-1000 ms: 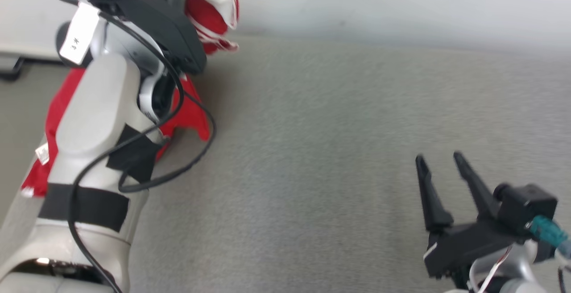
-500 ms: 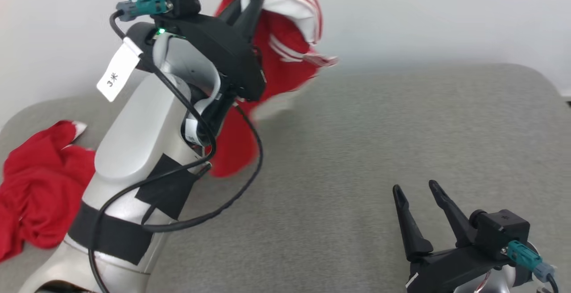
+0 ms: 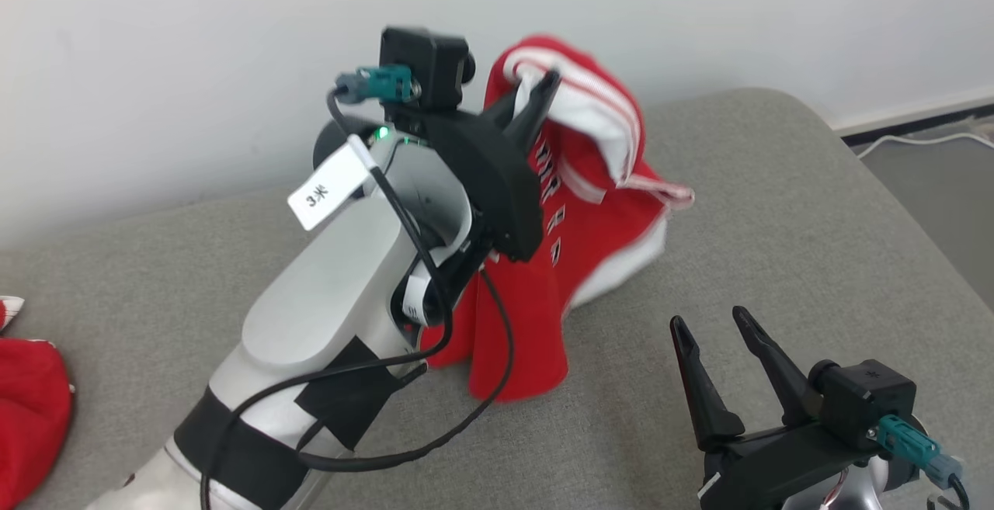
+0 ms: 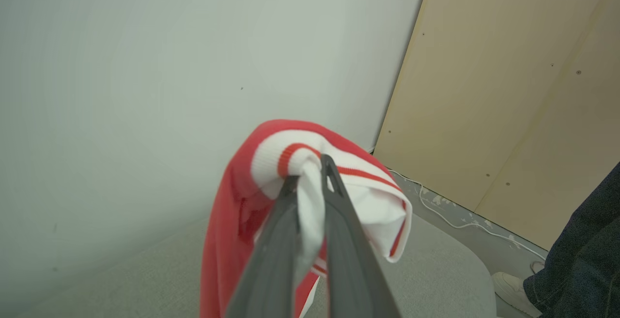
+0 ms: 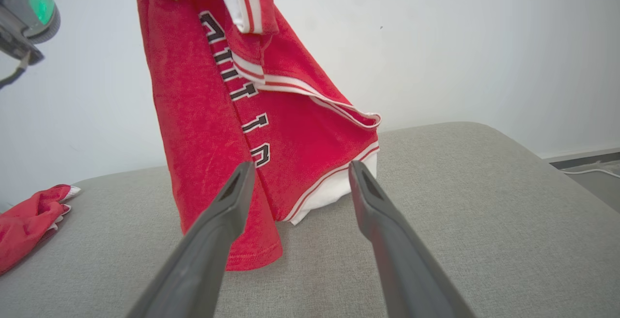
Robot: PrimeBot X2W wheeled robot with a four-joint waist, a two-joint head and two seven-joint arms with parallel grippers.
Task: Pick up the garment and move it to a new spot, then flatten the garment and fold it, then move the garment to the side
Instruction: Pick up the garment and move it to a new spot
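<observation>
With the left gripper (image 3: 547,85) clenched on the red jersey (image 3: 598,250) by its white trim, swing it quickly across and let it drop onto the grey table (image 3: 776,207). Keep the open right gripper (image 3: 710,320) clear of the jersey.

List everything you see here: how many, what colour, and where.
garment: 1, red with white trim, hanging from the left gripper, hem down by the table
second garment: 1, red, crumpled at the table's left end
table: 1, grey, padded, below both garments
wall: 1, white, behind the table
panel: 1, tan, beside the wall
floor cable: 1, white, along the panel's foot
person's leg: 1, dark trousers, pale shoe, past the table's corner
left gripper: 1, dark, raised, shut on the garment's white trim
right gripper: 1, dark, open, low on the right
</observation>
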